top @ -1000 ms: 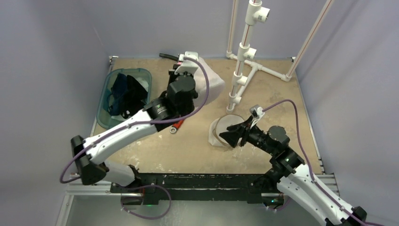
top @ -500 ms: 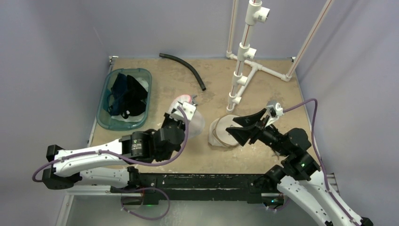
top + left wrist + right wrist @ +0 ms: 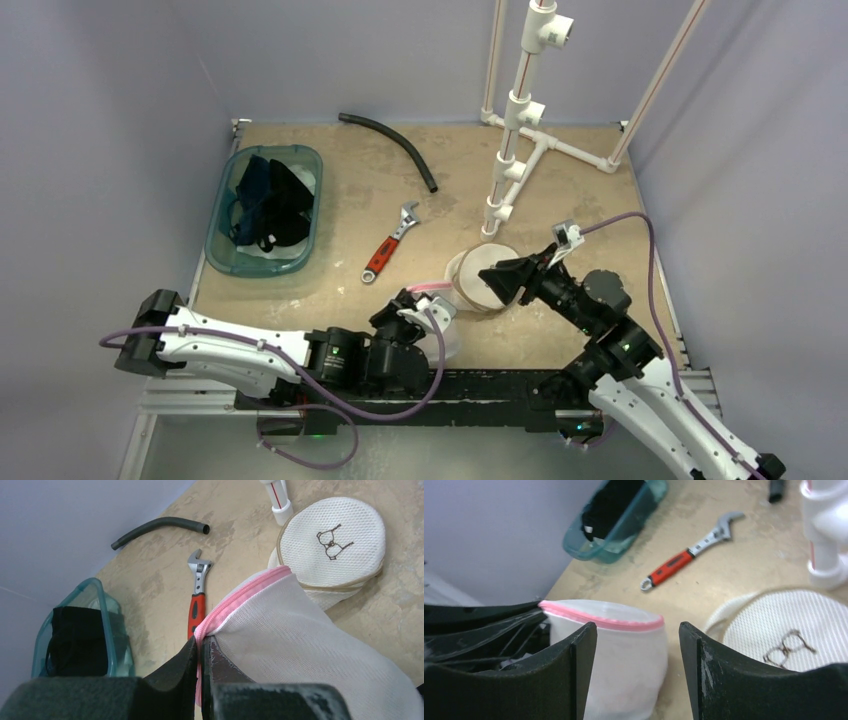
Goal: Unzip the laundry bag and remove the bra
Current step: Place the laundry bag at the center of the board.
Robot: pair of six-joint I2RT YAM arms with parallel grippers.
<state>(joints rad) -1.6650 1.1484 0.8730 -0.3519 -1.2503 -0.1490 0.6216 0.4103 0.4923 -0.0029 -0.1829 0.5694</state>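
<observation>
My left gripper (image 3: 201, 641) is shut on the pink zipper edge (image 3: 250, 587) of a white mesh laundry bag (image 3: 300, 640). It holds the bag (image 3: 445, 325) low at the table's near edge, right of the left gripper (image 3: 425, 303). My right gripper (image 3: 638, 626) is open, with nothing between its fingers. That same bag (image 3: 619, 655) sits beyond the open jaws. The right gripper (image 3: 500, 282) hovers over a round white mesh bag (image 3: 470, 270) with tan trim and a bra emblem (image 3: 330, 542). The bra is hidden; nothing shows through the mesh.
A teal bin (image 3: 213, 240) with dark garments stands at the left. A red-handled wrench (image 3: 390, 243) lies mid-table and a black hose (image 3: 392, 145) lies behind it. A white pipe stand (image 3: 520, 110) rises just behind the round bag.
My left arm has swung the pink-zip bag from the far middle of the table down to the near edge, uncovering hose and wrench. The right gripper lifted, then came back over the round bag.
</observation>
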